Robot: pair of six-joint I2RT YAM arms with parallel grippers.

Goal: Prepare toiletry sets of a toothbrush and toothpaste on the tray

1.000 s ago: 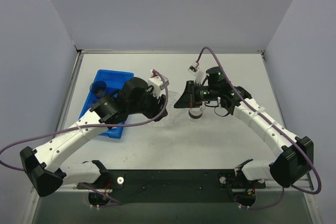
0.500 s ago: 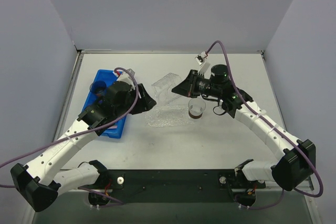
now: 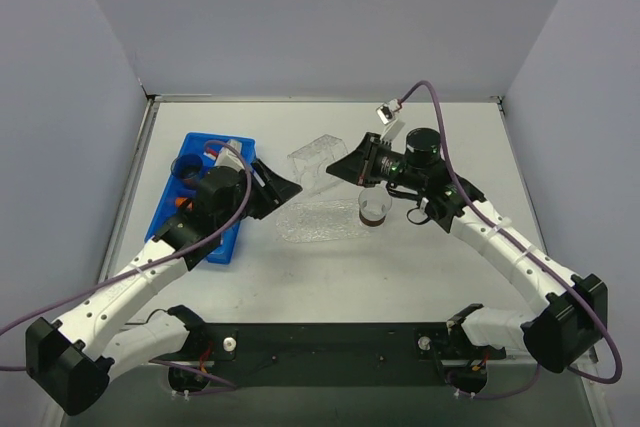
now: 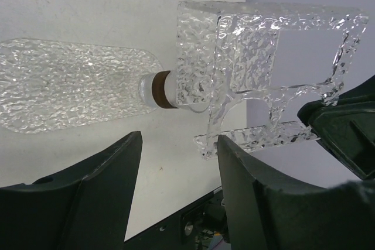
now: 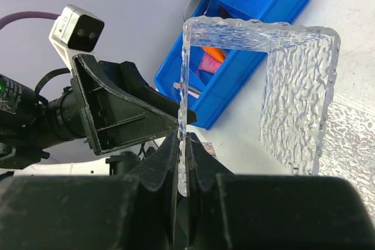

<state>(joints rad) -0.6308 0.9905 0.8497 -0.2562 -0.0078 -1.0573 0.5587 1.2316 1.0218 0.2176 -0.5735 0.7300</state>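
The tray (image 3: 318, 224) lies flat on the worktop (image 3: 420, 277) in the middle of the scene, with nothing on it. A clear cup (image 3: 373, 211) with a dark bottom stands at its right end; whether it sits on the tray's edge or just beside it I cannot tell. Just far of the tray, the right hand (image 3: 335, 169) has its fingers pressed together on one thin wall of a clear textured holder (image 3: 312, 160), an upright bent piece with cut-out windows that is lifted off the worktop. The left hand (image 3: 288, 187) hangs just left of the tray, pointing towards the holder, its fingers (image 4: 88, 197) spread with nothing between them. On the left stands the blue bin (image 3: 215, 137). In it lies the toothpaste, an orange tube (image 5: 214, 52) and a magenta tube (image 5: 206, 64) side by side. A pale sliver next to them may be the toothbrush (image 5: 188, 88), though it is too small to be sure.
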